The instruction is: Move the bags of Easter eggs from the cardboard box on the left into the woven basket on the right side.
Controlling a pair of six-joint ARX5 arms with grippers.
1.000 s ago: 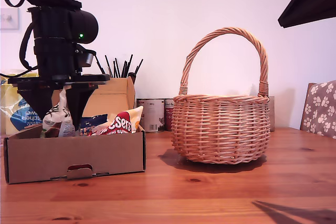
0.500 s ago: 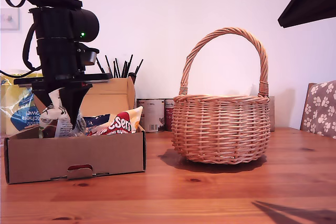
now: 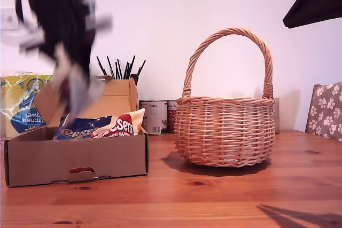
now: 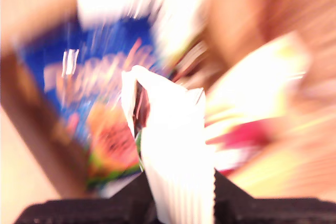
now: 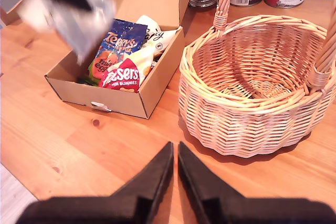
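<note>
we see my first gripper [image 3: 69, 86], blurred, pinching the white bag [image 4: 176, 156] between its jaws, lifted above the cardboard box [image 3: 75, 156] with the bag hanging clear of the box's rim. the blue terry's bag [image 5: 118, 43] and the red "...sers" bag [image 5: 122, 76] lie inside the box. the woven basket [image 3: 224, 129] stands on the desk [image 3: 214, 201] beside the box. my second gripper [image 5: 176, 169] hovers above the desk near the basket, jaws pressed together on nothing

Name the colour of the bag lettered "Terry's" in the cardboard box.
Blue, with orange lettering; the Terry's bag shows best in the second wrist view.
</note>
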